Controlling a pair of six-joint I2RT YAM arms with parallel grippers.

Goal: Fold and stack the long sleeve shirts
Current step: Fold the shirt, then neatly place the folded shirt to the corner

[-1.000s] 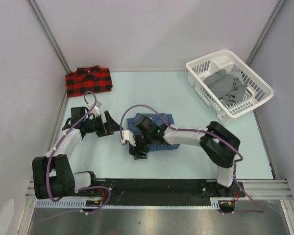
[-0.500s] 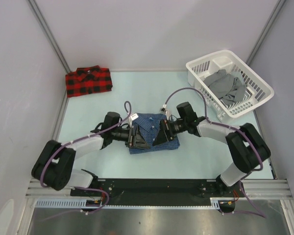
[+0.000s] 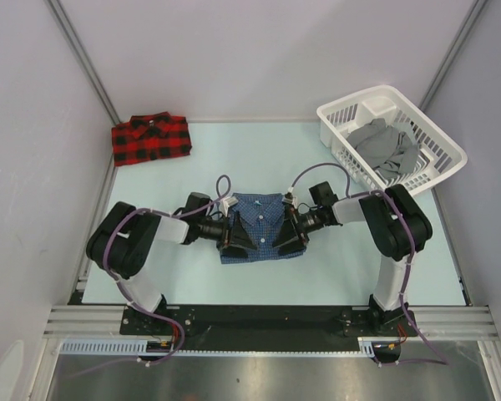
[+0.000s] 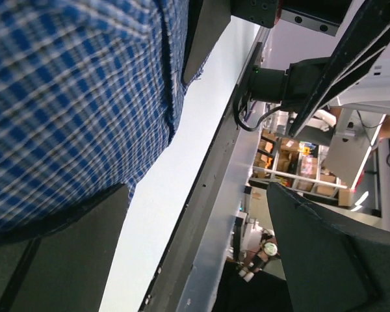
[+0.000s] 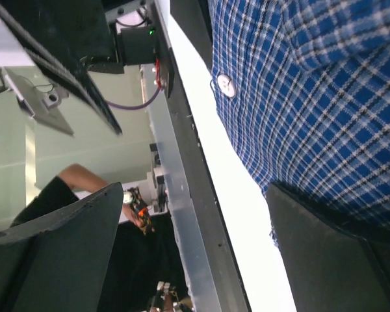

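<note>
The dark blue check shirt lies folded in the middle of the table, collar towards the back. My left gripper lies low at its left edge and my right gripper at its right edge, both open and pointing at each other. In the left wrist view one finger rests against the blue cloth. The right wrist view shows one finger against the cloth near a white button. Nothing sits between either pair of jaws. The red-and-black plaid shirt lies folded at the back left corner.
A white basket holding grey clothing stands at the back right. Walls close in the table on the left, back and right. A metal rail with the arm bases runs along the near edge.
The right arm came off the top of the blue shirt and its gripper opened. Both arms swung in to flank the shirt, then moved closer to its two sides.
</note>
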